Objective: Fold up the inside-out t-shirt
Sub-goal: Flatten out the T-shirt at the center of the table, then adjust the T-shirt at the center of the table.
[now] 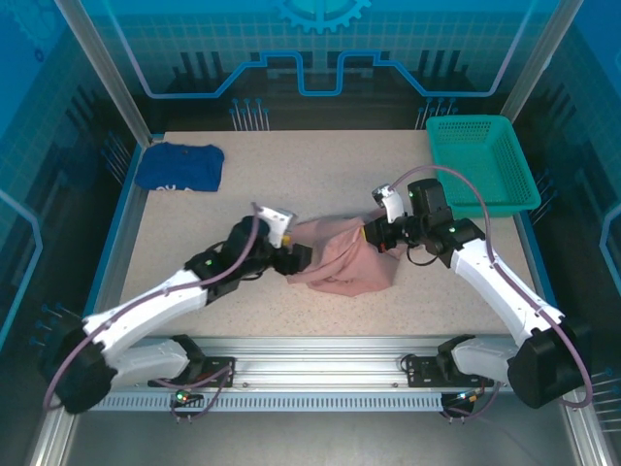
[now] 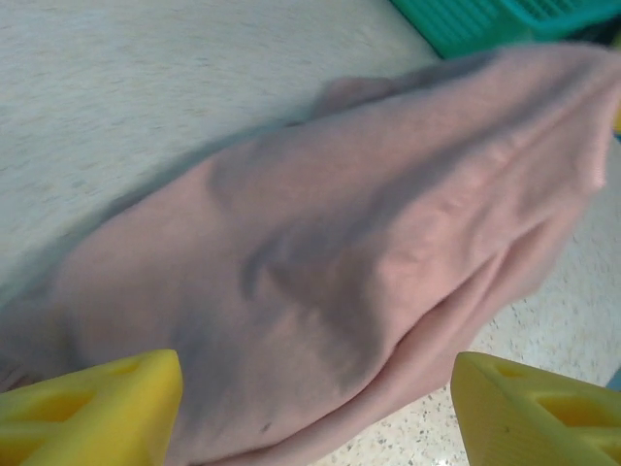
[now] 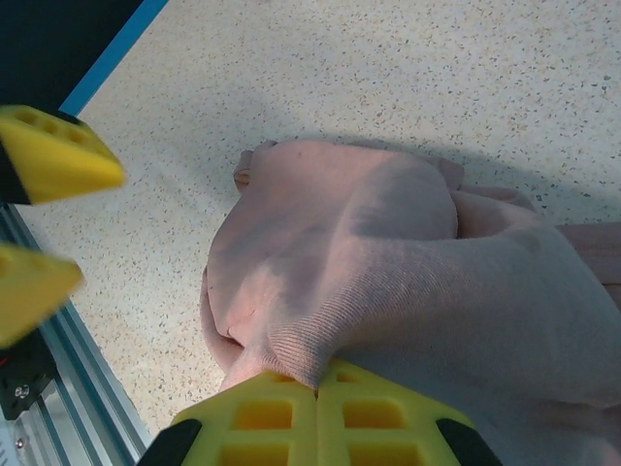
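Note:
The inside-out t-shirt [image 1: 342,260] is a crumpled dusty-pink heap in the middle of the table, stretched between the two grippers. My right gripper [image 1: 380,239] is shut on a ribbed fold of the t-shirt [image 3: 388,282] at its right end, and the yellow fingers [image 3: 272,417] meet with cloth pinched between them. My left gripper [image 1: 296,257] is at the heap's left end. Its yellow fingers [image 2: 92,408] stand wide apart, open, with the pink cloth [image 2: 320,252] lying ahead of and between them, not pinched. The left gripper's fingertips [image 3: 49,155] also appear at the left edge of the right wrist view.
A folded dark blue garment [image 1: 179,167] lies at the back left of the table. A green mesh basket [image 1: 480,160] stands at the back right. The speckled tabletop [image 1: 320,175] has free room behind the shirt. The metal rail [image 1: 320,354] runs along the near edge.

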Controlling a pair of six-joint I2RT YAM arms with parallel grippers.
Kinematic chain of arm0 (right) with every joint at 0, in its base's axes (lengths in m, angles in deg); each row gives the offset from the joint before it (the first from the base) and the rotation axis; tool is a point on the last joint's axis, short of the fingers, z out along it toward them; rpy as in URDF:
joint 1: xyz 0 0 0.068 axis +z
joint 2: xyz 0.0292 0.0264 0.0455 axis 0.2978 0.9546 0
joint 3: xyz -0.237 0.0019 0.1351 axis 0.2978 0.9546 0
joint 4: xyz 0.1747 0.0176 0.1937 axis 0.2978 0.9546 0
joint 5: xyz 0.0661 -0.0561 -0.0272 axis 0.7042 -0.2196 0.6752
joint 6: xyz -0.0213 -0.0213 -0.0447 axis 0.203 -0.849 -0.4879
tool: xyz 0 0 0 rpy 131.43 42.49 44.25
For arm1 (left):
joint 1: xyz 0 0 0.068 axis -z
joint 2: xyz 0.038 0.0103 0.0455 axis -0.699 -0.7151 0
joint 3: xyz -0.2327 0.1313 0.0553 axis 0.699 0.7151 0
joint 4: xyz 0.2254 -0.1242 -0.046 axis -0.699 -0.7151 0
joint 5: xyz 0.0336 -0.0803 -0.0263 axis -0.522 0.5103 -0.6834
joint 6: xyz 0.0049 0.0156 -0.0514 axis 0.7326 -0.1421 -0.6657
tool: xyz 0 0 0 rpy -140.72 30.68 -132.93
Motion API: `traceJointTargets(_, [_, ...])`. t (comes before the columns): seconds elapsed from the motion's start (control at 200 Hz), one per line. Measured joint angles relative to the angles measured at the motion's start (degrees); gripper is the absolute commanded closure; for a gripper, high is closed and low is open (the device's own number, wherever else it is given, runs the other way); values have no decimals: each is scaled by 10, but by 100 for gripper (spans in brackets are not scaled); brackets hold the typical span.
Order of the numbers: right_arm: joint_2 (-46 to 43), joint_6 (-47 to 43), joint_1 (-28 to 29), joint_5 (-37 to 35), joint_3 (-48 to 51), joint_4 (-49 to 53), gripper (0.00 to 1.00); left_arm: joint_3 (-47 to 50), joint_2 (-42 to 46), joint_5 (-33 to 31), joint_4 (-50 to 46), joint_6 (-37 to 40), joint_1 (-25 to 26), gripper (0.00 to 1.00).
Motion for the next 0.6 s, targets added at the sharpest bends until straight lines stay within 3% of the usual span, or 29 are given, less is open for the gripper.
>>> traceJointTargets(0.115, [0, 0, 0, 0, 0, -1, 100, -49, -92, 38, 20, 33, 15, 27])
traceJointTargets(0.37, [0, 0, 0, -1, 0, -1, 100, -111, -204, 86, 28, 64, 16, 47])
traceJointTargets(0.6, [-6, -1, 0, -14, 0, -1, 100, -120, -236, 155, 44, 47, 2, 90])
